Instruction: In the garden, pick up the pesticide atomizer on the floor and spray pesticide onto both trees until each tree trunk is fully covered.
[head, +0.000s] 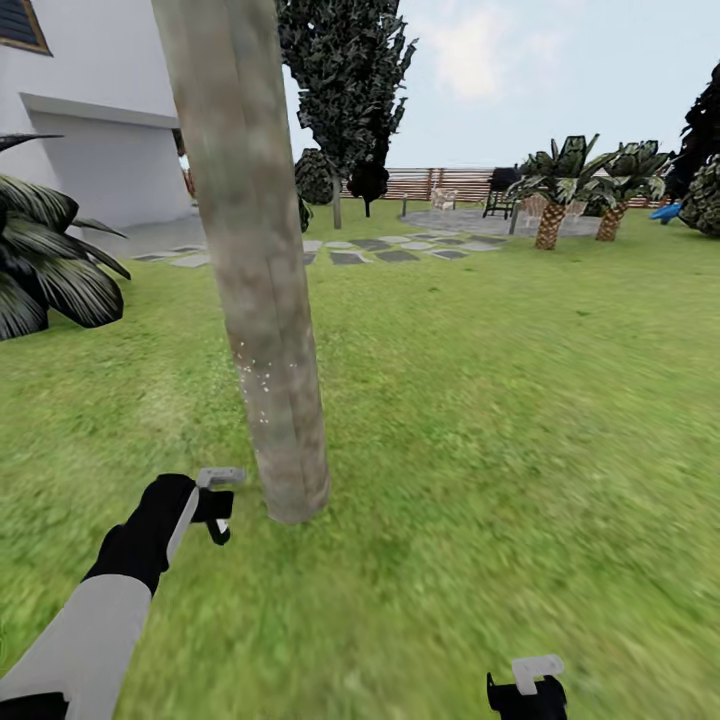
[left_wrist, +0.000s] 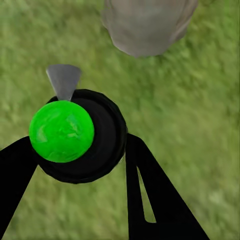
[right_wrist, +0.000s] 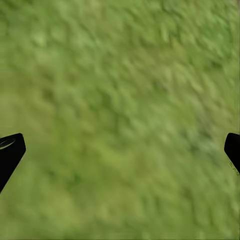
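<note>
The garden (head: 500, 380) spreads as green lawn out to a slatted wooden fence (head: 440, 183) at the far side, with a white house (head: 90, 110) far left and grey paving stones (head: 370, 250) before it. Just ahead of me stands the tree trunk (head: 255, 250), mottled grey-brown, with pale specks partway up (fine white dots). Two short palms (head: 575, 190) sit far right. My left hand (head: 222, 505), near the trunk's base on its left, is clamped on the pesticide atomizer (left_wrist: 75, 135), green-topped, its grey nozzle toward the trunk. My right hand (right_wrist: 120, 150) hangs spread wide over bare grass.
</note>
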